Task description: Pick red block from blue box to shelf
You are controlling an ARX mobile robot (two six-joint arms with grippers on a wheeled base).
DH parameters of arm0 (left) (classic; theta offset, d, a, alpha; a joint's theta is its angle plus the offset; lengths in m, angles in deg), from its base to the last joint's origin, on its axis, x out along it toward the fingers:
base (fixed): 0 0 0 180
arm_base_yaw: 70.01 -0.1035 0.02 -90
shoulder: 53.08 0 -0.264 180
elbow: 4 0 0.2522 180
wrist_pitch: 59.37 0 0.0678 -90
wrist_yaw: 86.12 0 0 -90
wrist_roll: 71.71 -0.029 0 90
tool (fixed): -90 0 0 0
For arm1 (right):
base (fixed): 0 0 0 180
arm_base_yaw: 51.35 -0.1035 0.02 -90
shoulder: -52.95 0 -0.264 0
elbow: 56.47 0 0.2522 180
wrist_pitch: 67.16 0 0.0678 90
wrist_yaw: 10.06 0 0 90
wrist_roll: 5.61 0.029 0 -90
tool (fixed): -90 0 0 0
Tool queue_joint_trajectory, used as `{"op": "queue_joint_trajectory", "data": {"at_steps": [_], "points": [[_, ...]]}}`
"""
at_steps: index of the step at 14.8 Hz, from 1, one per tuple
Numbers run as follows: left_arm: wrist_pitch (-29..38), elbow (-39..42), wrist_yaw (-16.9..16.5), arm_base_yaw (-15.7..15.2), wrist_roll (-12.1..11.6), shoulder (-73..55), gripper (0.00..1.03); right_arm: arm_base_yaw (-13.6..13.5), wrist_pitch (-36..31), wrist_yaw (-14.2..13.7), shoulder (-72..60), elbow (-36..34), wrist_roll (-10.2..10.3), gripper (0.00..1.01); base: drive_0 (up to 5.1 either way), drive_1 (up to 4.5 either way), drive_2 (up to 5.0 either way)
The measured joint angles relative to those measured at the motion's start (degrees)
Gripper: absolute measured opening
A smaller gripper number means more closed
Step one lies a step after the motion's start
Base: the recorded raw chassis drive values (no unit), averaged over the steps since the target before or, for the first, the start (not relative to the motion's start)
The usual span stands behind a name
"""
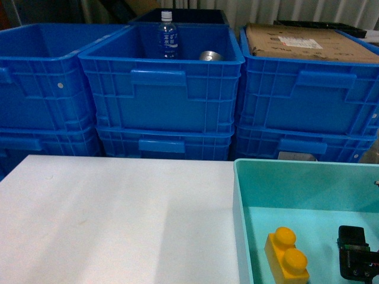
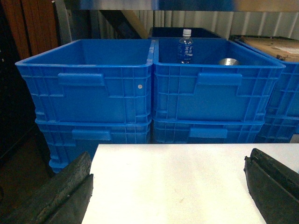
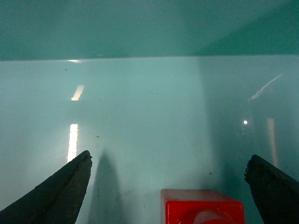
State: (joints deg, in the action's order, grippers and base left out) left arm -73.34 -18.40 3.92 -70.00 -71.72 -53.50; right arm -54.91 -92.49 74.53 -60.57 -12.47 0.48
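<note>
Head view: a white counter [image 1: 118, 219] fills the lower left, bare and matte. The blue box [image 1: 241, 225] sits at its right edge, holding a yellow brick [image 1: 286, 255]. The right gripper [image 1: 355, 253] shows as a dark shape low inside the box, right of the brick; its jaws cannot be judged here. Behind the counter stand stacked blue crates [image 1: 160, 100]; the middle top one holds a bottle [image 1: 167, 35] and a metal can [image 1: 209, 56], and a cardboard sheet [image 1: 296, 41] covers the right one.

Left wrist view: the left gripper [image 2: 168, 186] hovers over the counter, jaws wide apart and holding nothing, facing the crates.

Right wrist view: the jaws stand wide apart above the box's glossy floor. The red block [image 3: 203, 207] lies on that floor between them, at the bottom edge, touched by neither.
</note>
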Motion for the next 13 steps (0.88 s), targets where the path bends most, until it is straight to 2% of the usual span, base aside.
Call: {"op": "queue_joint_trajectory", "data": {"at_steps": [2, 6, 8, 12, 13], "points": [[0.0, 0.0, 0.0, 0.0, 0.0, 0.0, 0.98, -0.1, -0.7, -0.8, -0.3, 0.0, 0.3, 0.98, 0.0, 0.00, 0.0], [0.0, 0.0, 0.0, 0.0, 0.0, 0.0, 0.98, 1.8, -3.7, -1.0, -1.6, -0.6, -0.3, 0.98, 0.0, 0.00, 0.0], [0.0, 0.0, 0.0, 0.0, 0.0, 0.0, 0.98, 2.2, -5.4, -0.9, -2.0, -0.9, -1.3, 0.74, 0.0, 0.00, 0.0], [0.0, 0.0, 0.0, 0.0, 0.0, 0.0, 0.98, 2.0, -6.3, -0.5, -2.3, -0.9, -1.7, 0.29, 0.0, 0.00, 0.0], [0.0, 0.0, 0.0, 0.0, 0.0, 0.0, 0.98, 1.6, -6.6, -0.5, -2.4, -0.9, -1.7, 0.28, 0.0, 0.00, 0.0]]}}
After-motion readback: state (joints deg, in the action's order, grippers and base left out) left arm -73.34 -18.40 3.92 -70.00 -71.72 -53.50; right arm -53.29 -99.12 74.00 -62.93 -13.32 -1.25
